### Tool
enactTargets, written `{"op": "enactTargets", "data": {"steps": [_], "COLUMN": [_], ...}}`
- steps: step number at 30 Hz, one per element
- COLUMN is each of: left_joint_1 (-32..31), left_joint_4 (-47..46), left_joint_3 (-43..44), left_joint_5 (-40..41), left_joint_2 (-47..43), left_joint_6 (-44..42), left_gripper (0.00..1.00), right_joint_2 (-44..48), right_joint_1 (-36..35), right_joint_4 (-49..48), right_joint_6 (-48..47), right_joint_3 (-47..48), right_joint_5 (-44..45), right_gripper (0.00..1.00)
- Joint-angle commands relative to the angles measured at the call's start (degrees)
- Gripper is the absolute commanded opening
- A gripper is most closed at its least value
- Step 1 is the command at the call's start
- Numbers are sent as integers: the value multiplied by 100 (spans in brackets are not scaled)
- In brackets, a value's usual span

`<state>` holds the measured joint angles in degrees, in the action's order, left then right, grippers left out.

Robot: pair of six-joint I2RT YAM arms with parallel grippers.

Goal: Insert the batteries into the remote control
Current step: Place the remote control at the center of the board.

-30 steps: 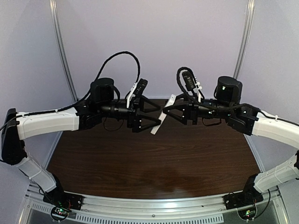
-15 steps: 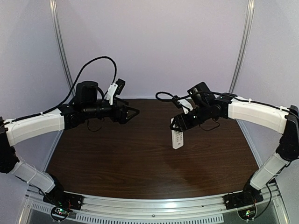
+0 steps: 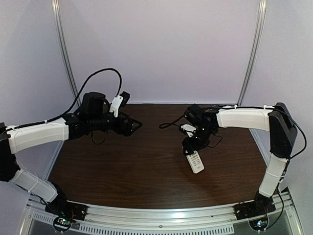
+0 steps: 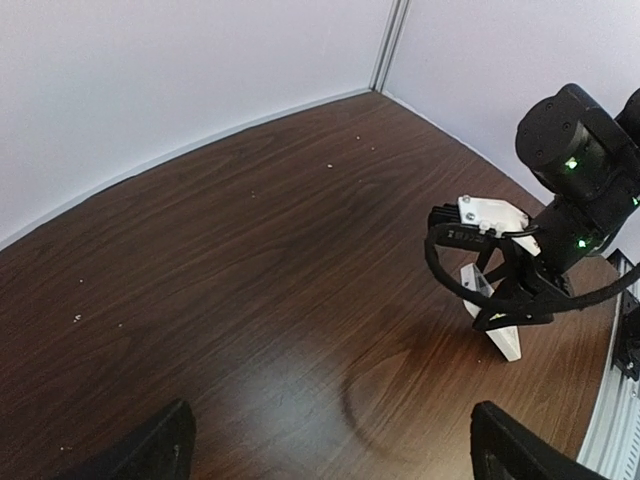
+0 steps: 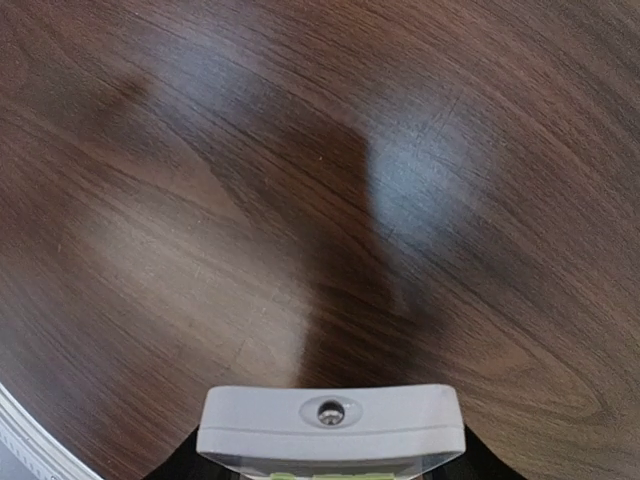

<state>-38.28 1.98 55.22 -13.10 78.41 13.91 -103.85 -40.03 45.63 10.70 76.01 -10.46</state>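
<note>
My right gripper [image 3: 191, 147] is shut on the white remote control [image 3: 195, 162], which hangs tilted with its lower end close to the brown table [image 3: 122, 171], right of centre. In the right wrist view the remote control's [image 5: 330, 425] end face, with a small round emitter, fills the space between the fingers. From the left wrist view I see the remote control [image 4: 507, 341] under the right gripper [image 4: 505, 305]. My left gripper [image 3: 136, 125] hovers at the back left, open and empty [image 4: 330, 455]. The batteries are out of view.
Pale walls [image 3: 161, 49] close the back and sides of the table. A metal rail [image 3: 161, 215] runs along the near edge between the arm bases. A few pale specks [image 4: 78, 318] lie on the wood at the back.
The left gripper drew back to the left. The right arm swung forward and down with the remote control, bringing it near the table.
</note>
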Motion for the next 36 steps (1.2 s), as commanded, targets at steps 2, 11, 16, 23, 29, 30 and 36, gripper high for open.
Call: {"op": "enactTargets", "data": {"steps": [2, 11, 16, 23, 29, 30, 36], "left_joint_1": [9, 14, 62, 117, 208, 236, 546], "left_joint_4": [-153, -332, -253, -281, -224, -224, 304], "left_joint_3": [-196, -298, -263, -208, -84, -89, 281], "left_joint_5": [82, 172, 279, 306, 86, 25, -400], "left_joint_2": [17, 208, 357, 466, 559, 545, 546], "left_joint_6": [133, 164, 296, 369, 411, 449, 605], "left_gripper": [98, 97, 97, 98, 97, 97, 97], "right_joint_2": [-488, -1196, -1310, -1383, -1220, -1164, -404], "right_joint_1": [6, 15, 4, -80, -93, -93, 26], "right_joint_4": [81, -15, -126, -244, -498, -532, -1096], "right_joint_6": [25, 88, 169, 189, 199, 185, 210], "right_joint_3": [235, 542, 584, 537, 473, 474, 392], "right_joint_5": [259, 435, 550, 656, 456, 422, -17], "right_gripper": [27, 31, 39, 59, 79, 81, 88]}}
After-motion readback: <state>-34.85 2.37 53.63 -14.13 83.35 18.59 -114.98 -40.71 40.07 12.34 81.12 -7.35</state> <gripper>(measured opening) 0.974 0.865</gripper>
